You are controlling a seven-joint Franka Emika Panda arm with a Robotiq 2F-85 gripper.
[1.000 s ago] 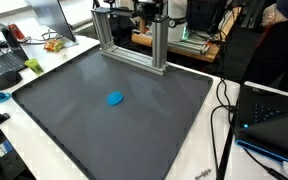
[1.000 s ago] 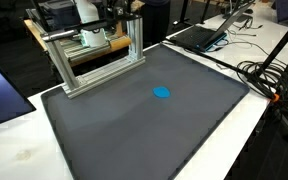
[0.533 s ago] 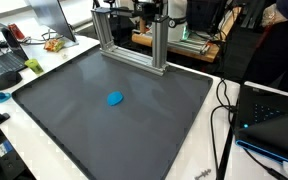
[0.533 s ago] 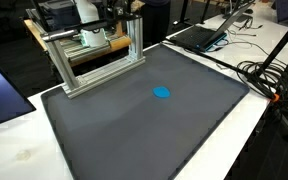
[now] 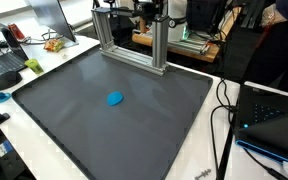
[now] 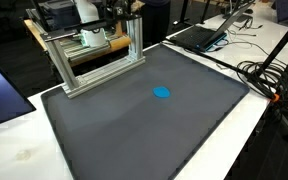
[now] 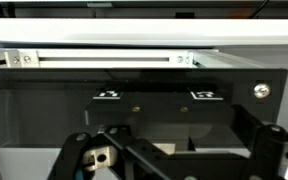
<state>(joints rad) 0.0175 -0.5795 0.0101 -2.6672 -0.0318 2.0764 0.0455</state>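
Start at the left. The disc (image 5: 115,98) lies flat on the mat (image 5: 74,130), a little left of the mat's middle in that exterior view. Nothing touches it. It is round, so it has no long axis and points nowhere, and any approach angle meets the same shape.

Moving right and far, the frame (image 5: 160,45) stands on the mat's far edge. Its bottom rail runs along that edge.

Your gripper (image 7: 176,152) is above the frame, at its top. It shows clearly only in the wrist view, with its jaws spread wide and nothing between them. In that view the frame's rail (image 7: 104,60) crosses level from left to right straight ahead, close by, with its long axis square to the way the gripper looks.

So the frame is the nearest thing, directly below the gripper. The disc (image 6: 162,93) lies away from the frame, out on the mat's near side and well apart from the jaws. At far right, a laptop (image 5: 274,120) sits off the mat.
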